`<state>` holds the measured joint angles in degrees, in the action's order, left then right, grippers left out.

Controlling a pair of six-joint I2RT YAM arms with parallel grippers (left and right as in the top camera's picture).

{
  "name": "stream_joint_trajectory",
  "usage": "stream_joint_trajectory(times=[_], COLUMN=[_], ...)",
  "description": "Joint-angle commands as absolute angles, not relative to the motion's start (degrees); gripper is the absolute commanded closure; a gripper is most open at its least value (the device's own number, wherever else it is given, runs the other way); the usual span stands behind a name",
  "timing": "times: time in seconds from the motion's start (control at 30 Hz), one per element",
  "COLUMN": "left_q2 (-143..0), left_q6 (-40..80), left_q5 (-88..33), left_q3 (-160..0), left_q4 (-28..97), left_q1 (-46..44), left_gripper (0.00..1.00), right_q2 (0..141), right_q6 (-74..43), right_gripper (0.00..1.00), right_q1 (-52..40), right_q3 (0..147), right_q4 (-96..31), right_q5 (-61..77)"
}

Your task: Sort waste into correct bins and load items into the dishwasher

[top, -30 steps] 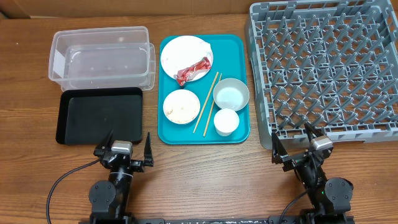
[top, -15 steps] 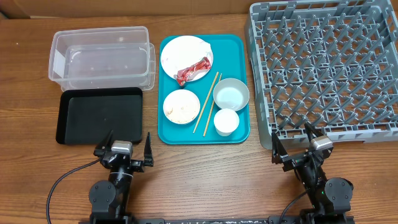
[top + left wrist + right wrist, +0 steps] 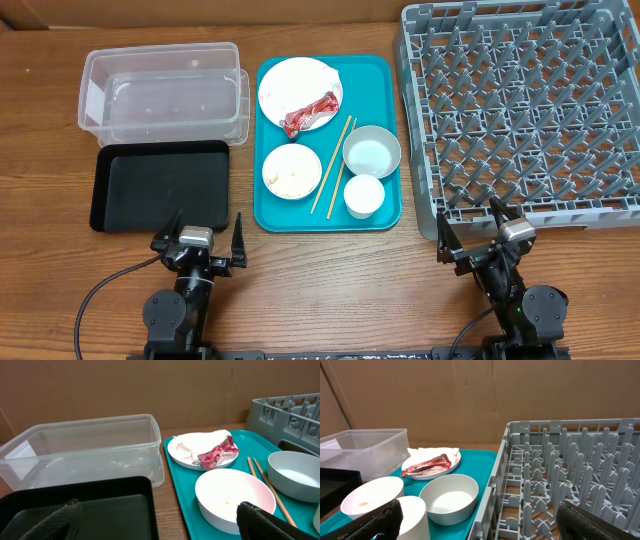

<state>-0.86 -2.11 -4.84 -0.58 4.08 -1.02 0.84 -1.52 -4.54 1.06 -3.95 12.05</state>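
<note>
A teal tray (image 3: pixel 380 72) holds a round plate (image 3: pixel 285 85) with a red snack wrapper (image 3: pixel 311 112) and a white napkin (image 3: pixel 210 436) on it. It also holds a bowl with rice-like scraps (image 3: pixel 291 171), an empty bowl (image 3: pixel 371 152), a white cup (image 3: pixel 364 195) and wooden chopsticks (image 3: pixel 331 165). A clear tub (image 3: pixel 165 92) and a black tray (image 3: pixel 162 185) lie to the left. The grey dish rack (image 3: pixel 525 110) stands at the right. My left gripper (image 3: pixel 200 243) is open and empty below the black tray. My right gripper (image 3: pixel 482 235) is open and empty at the rack's front edge.
A brown cardboard wall (image 3: pixel 150 390) closes off the back of the table. Both arms' wrists hover over the table's front part, with a black cable (image 3: pixel 100 290) at the left one.
</note>
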Motion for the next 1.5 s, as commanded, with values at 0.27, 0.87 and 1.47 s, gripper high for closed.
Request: stream_joint_trajectory(times=[0.27,0.87,1.47], left_q2=[-0.3,-0.3,-0.3], left_q6=[-3.2,-3.2,0.4], left_q5=[-4.5,-4.4,-7.2], left_q3=[-0.3,-0.3,-2.1], left_q4=[4.1,4.1,-1.0], left_q1=[-0.6,-0.6,-0.6], left_gripper=[0.00,0.00,0.00], right_q2=[0.2,0.2,0.2], right_q6=[-1.7,-1.7,-1.7], right_gripper=[0.00,0.00,0.00], right_q1=[-4.5,-4.5,-4.4], right_q3=[0.4,0.4,0.5], right_q4=[-3.6,-3.3,2.6], right_q5=[12.1,9.7,7.9])
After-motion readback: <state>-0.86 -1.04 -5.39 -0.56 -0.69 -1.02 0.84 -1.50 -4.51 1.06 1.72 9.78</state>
